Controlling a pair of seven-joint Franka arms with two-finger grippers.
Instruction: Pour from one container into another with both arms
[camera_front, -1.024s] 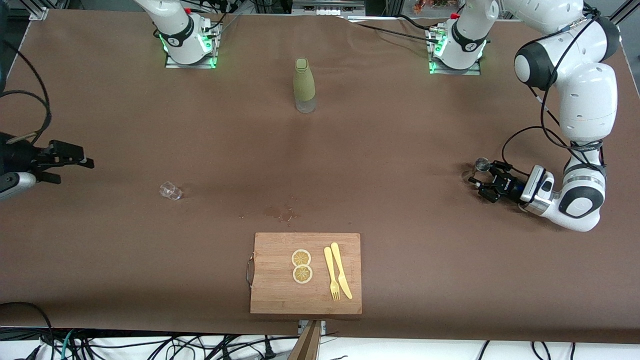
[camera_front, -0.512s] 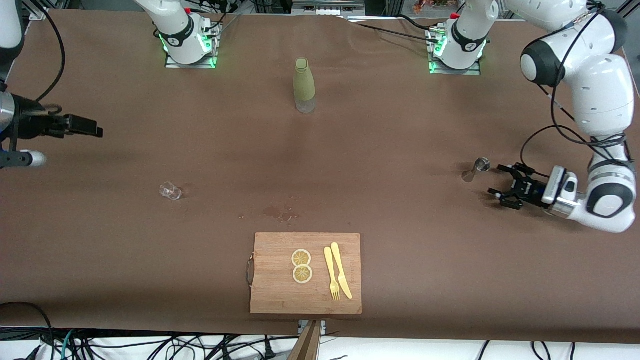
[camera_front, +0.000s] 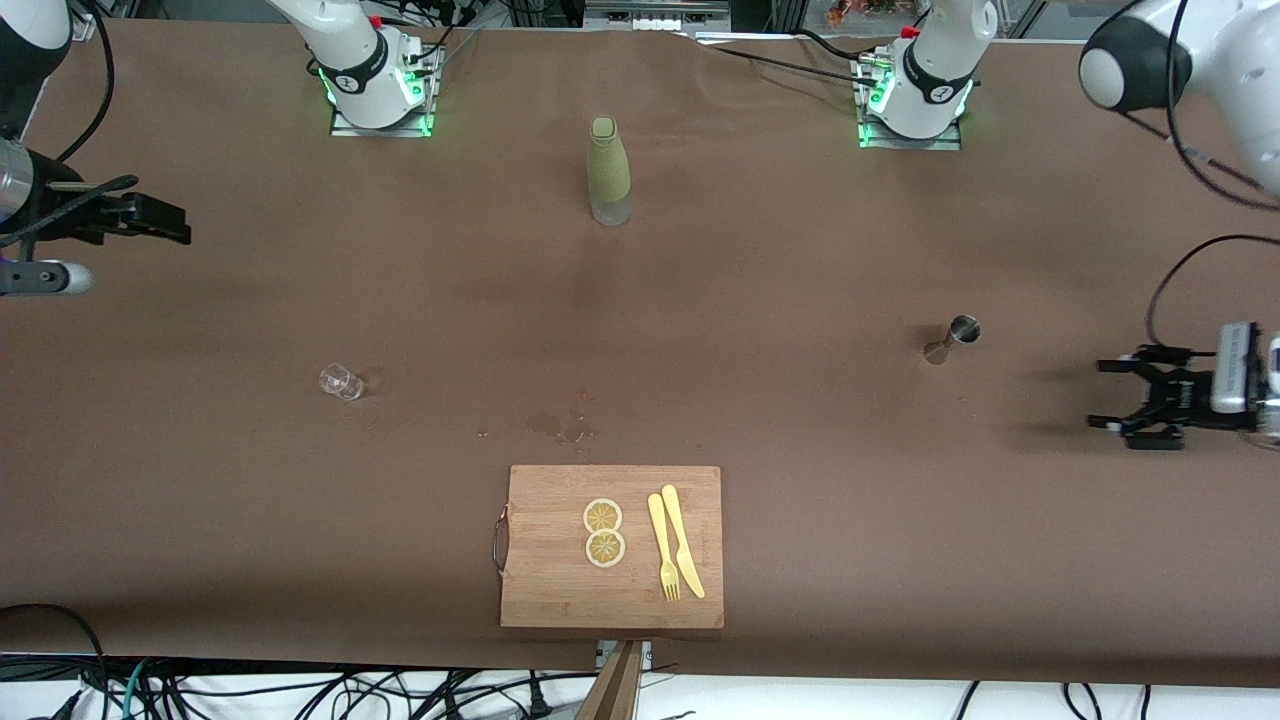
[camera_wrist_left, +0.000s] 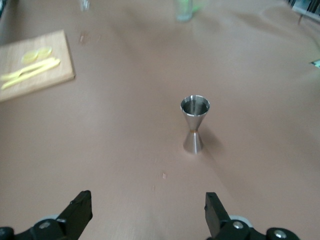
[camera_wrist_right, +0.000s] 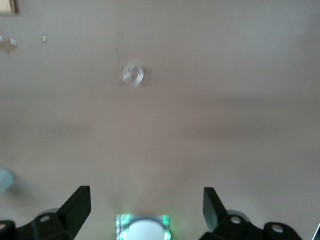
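Observation:
The tiny clear glass cup (camera_front: 340, 381) (camera_wrist_right: 133, 75) lies on the brown table toward the right arm's end. Standing upright toward the left arm's end is the steel jigger (camera_front: 955, 338) (camera_wrist_left: 194, 125). My left gripper (camera_front: 1101, 395) (camera_wrist_left: 147, 212) is open and empty, raised over the table's left-arm edge, well apart from the jigger and facing it. My right gripper (camera_front: 168, 222) (camera_wrist_right: 145, 207) is open and empty too, up over the table's right-arm edge, well away from the cup.
An olive-green bottle (camera_front: 608, 170) stands midway between the arm bases. A wooden cutting board (camera_front: 540, 590) with two lemon slices, a yellow fork and a yellow knife lies by the table's edge nearest the front camera. A small wet stain (camera_front: 562, 425) marks the cloth beside it.
My left gripper has drawn back from around the jigger toward the table's left-arm edge, leaving it standing. The right gripper has shifted toward the arm bases' edge of the table.

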